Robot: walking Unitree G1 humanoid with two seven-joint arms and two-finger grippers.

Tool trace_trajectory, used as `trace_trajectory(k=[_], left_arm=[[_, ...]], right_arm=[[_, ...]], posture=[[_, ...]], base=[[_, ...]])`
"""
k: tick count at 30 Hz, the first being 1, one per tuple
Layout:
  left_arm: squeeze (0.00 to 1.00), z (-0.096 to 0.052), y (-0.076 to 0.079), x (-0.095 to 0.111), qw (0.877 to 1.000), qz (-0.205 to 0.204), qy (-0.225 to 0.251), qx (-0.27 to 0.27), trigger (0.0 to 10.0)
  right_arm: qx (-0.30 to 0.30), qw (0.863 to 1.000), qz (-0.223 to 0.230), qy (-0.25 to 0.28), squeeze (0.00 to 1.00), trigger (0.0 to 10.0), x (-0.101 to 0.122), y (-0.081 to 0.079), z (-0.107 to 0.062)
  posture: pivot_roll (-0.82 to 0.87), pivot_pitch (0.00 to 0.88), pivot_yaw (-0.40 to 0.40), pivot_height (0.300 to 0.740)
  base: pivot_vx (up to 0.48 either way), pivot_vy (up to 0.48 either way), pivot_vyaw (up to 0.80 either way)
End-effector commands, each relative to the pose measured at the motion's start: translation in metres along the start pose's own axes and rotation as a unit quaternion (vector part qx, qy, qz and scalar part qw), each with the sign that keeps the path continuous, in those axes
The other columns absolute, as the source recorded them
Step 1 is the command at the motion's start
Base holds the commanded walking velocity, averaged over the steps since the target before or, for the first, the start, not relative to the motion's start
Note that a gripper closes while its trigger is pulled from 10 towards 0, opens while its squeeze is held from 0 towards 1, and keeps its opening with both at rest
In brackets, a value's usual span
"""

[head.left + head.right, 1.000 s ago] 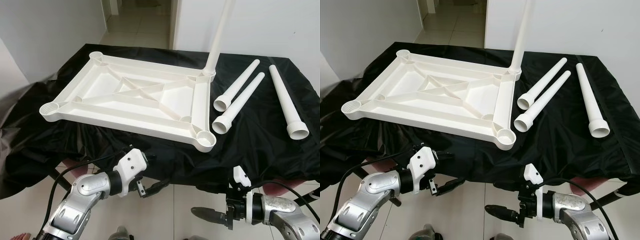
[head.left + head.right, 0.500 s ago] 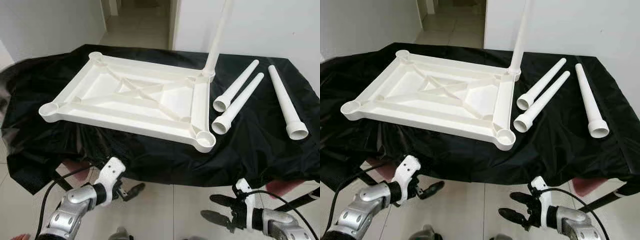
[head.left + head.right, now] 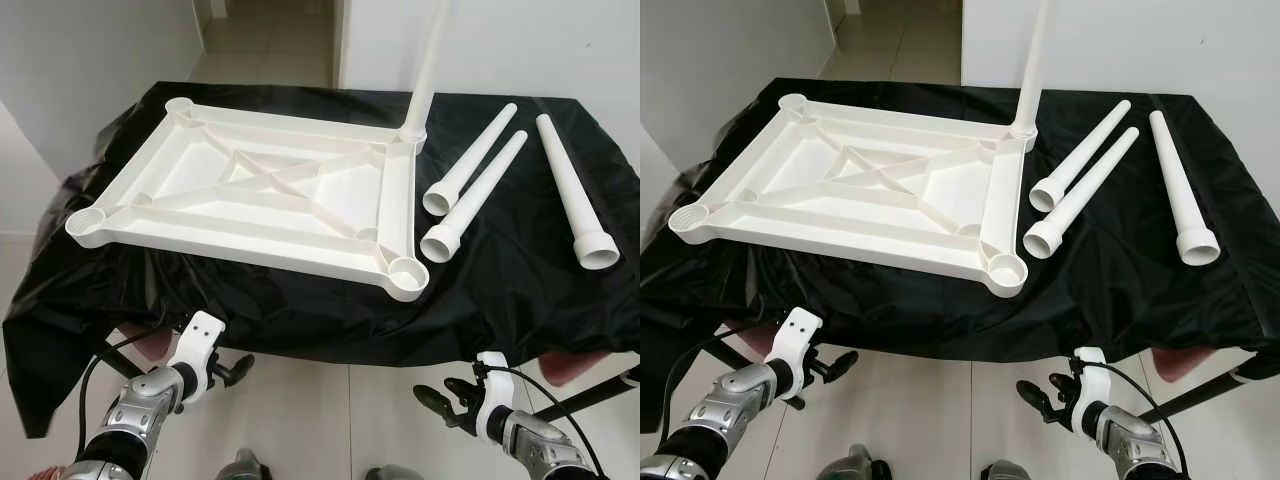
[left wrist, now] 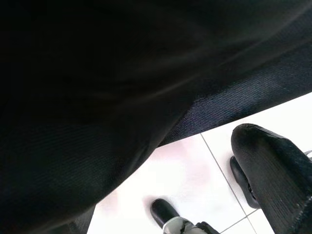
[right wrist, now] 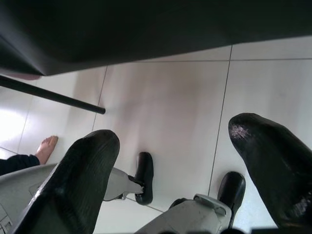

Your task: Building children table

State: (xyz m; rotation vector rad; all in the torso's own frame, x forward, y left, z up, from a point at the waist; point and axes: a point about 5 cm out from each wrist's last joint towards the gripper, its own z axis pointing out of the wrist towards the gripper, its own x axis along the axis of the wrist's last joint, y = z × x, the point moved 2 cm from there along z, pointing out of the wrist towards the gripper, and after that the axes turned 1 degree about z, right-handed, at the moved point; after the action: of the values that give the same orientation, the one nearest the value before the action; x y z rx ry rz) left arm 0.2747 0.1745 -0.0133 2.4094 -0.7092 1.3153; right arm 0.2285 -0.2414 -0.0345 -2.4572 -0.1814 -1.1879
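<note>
Black cloth (image 3: pixel 520 290) is draped over a work surface in a white-walled room, as seen in the left eye view; on it the upturned white tabletop (image 3: pixel 255 195) lies at about 10 o'clock from centre, with one leg (image 3: pixel 428 70) already standing upright in its far right corner socket. Three loose legs (image 3: pixel 470 180) are laid side by side at 2 o'clock, two close to the tabletop and the third well apart from it. Compared with a second ago, both arms have been lowered and drawn back below the table edge, and the whole scene has shifted as the head moved; nothing on the cloth appears to have been displaced, so three sockets are judged yet to be filled. The left gripper (image 3: pixel 232 370) is held at 7 o'clock, the right gripper (image 3: pixel 440 402) at 5 o'clock. In the right eye view the same layout is repeated. In the left wrist view dark cloth and one black finger (image 4: pixel 275 170) are seen; its spread cannot be told. In the right wrist view two fingers (image 5: pixel 83 170) are parted wide over floor tiles (image 5: pixel 165 112), with nothing held.
</note>
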Motion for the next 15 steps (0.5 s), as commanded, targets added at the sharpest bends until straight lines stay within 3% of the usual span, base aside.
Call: trace_trajectory(k=[1,6,7,11,12,15], left_arm=[[0.0,0.0,-0.004,-0.002,1.0,-0.001,-0.002,0.016,10.0],[0.0,0.002,-0.007,-0.009,0.999,-0.009,-0.013,0.031,10.0],[0.0,0.003,-0.01,-0.018,0.997,-0.026,-0.029,0.065,10.0],[0.0,0.004,-0.011,-0.022,0.995,-0.041,-0.035,0.081,10.0],[0.0,0.005,-0.012,-0.027,0.991,-0.05,-0.045,0.113,10.0],[0.0,0.005,-0.013,-0.03,0.988,-0.059,-0.051,0.133,10.0]], right_arm=[[0.0,1.0,0.005,-0.005,0.0,10.0,-0.005,-0.001,0.001],[-0.018,1.0,0.012,-0.015,0.0,10.0,-0.012,0.001,0.003],[-0.055,0.998,0.017,-0.022,0.0,10.0,-0.018,0.003,0.006],[-0.078,0.996,0.017,-0.024,0.0,10.0,-0.02,0.005,0.008],[-0.114,0.993,0.026,-0.031,0.0,10.0,-0.024,0.007,0.009],[-0.136,0.99,0.029,-0.035,0.0,10.0,-0.027,0.008,0.009]], posture=[[-0.01,0.105,0.071,0.74],[-0.01,0.107,0.072,0.74],[-0.01,0.106,0.074,0.74],[-0.01,0.106,0.074,0.74],[-0.01,0.105,0.072,0.74],[-0.01,0.097,0.065,0.74]], base=[[0.0,0.0,0.0],[0.0,0.0,0.0],[0.0,0.0,0.0],[0.0,0.0,0.0],[0.0,0.0,0.0],[0.0,0.0,0.0]])
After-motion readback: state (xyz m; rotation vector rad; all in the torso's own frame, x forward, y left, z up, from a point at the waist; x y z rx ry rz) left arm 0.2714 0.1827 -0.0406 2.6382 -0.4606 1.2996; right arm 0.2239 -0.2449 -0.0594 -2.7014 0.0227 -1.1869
